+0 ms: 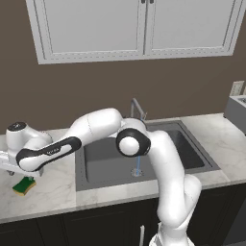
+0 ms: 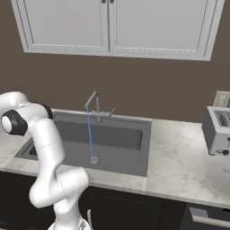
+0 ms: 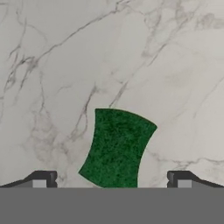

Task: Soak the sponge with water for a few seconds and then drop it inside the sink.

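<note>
The sponge (image 1: 23, 186) lies flat on the marble counter left of the sink (image 1: 103, 161), green top up with a yellow edge showing. My gripper (image 1: 30, 176) hangs just above it, arm stretched far to the left. In the hand view the sponge (image 3: 117, 148) sits between the two fingertips (image 3: 43, 179), which stand wide apart; the gripper (image 3: 113, 180) is open and holds nothing. Water (image 2: 89, 134) runs in a thin blue stream from the faucet (image 2: 93, 101) down to the drain (image 2: 93, 159) of the dark sink (image 2: 121, 146).
A toaster (image 2: 218, 130) stands on the counter right of the sink. White wall cabinets (image 1: 139, 26) hang above. My own arm's elbow (image 1: 132, 143) leans over the basin's middle. The counter's front edge runs close by the sponge.
</note>
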Robot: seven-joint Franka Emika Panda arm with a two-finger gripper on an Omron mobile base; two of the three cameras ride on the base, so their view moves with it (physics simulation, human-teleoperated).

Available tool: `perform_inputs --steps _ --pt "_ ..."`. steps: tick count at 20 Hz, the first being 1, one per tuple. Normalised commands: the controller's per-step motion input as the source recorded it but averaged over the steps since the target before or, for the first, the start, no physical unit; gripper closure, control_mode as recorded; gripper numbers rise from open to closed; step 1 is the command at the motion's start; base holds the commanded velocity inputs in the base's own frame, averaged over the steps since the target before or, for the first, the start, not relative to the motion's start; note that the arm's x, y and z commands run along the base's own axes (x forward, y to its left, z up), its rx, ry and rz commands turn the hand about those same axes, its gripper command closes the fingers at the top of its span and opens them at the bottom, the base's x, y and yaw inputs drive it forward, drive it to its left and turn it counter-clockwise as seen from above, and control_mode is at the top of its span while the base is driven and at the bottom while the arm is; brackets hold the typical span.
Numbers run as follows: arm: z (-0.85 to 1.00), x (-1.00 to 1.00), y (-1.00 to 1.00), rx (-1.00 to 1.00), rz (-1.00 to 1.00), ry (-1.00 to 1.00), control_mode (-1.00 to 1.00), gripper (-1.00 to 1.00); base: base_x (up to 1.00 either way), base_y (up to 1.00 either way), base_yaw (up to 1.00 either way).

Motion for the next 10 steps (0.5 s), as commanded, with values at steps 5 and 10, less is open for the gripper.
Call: perform_inputs --steps 5,10 --pt "-0.21 0.0 0.0 0.0 -0.02 0.0 -1.0 -1.0 0.0 0.0 0.0" --pt "-0.27 0.0 0.0 0.0 -0.02 0.0 -1.0 -1.0 0.0 0.0 0.0"
